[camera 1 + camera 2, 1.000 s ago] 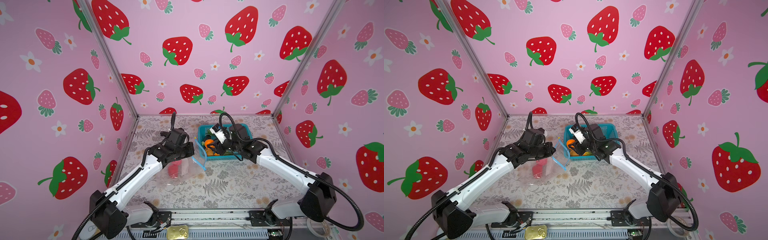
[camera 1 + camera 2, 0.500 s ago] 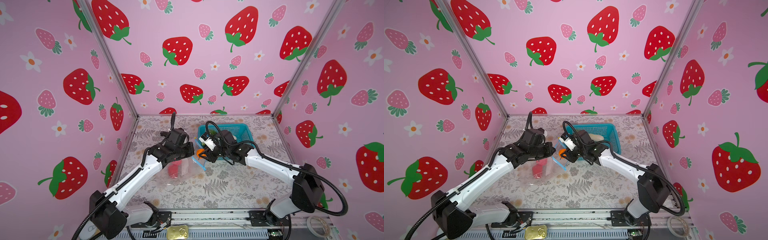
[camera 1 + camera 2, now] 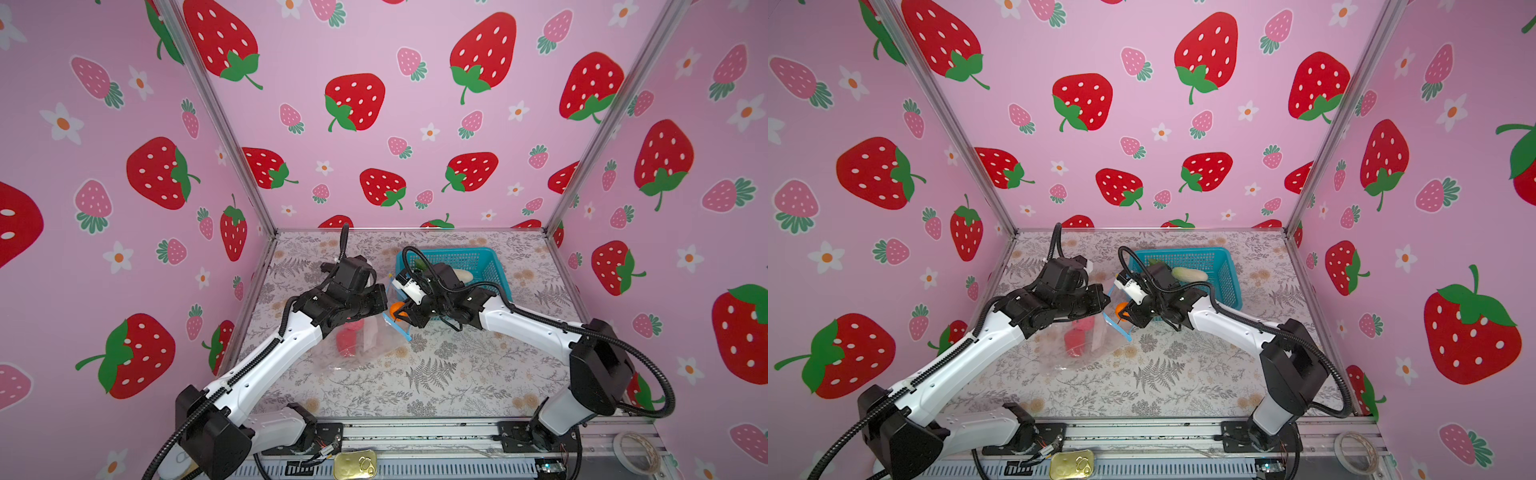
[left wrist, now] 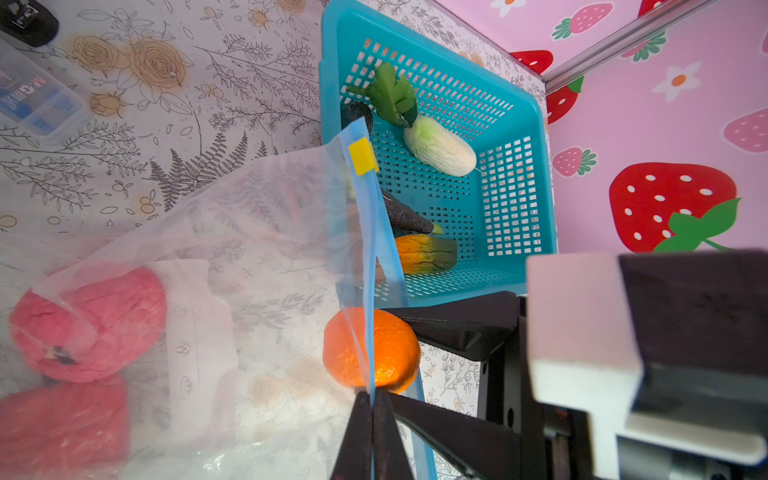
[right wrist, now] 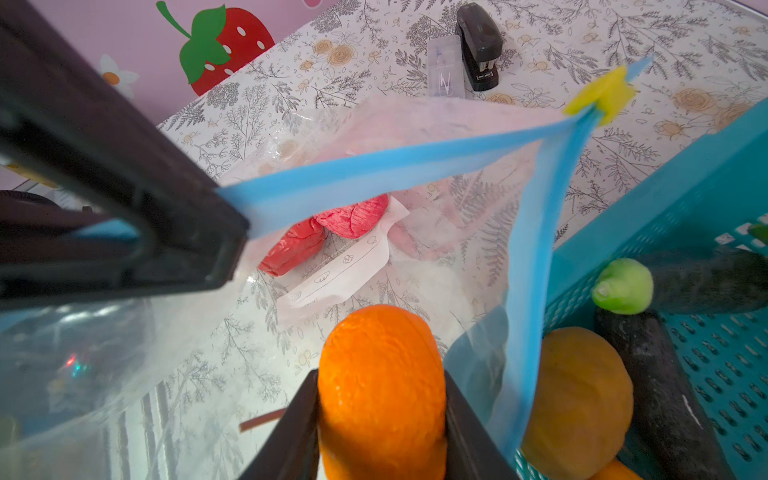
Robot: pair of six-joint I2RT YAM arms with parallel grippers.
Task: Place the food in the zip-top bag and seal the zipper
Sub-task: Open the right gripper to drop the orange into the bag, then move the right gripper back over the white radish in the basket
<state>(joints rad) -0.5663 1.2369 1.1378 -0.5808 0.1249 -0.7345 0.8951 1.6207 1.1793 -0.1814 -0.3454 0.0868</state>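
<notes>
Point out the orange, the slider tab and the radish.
orange [image 5: 382, 374], right wrist view, its middle
slider tab [image 4: 363, 156], left wrist view, flat face
radish [image 4: 440, 145], left wrist view, pale body

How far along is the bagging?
Done: two red-pink lumps lie in the zip-top bag. In hand: left gripper pinches the zipper, holding the mouth open; right gripper holds the orange there. Left: radish, eggplant wait in the basket; zipper unsealed.

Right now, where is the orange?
In both top views the orange is mid-table, held by the right gripper at the open mouth of the zip-top bag, by the teal basket's front-left corner.
</notes>
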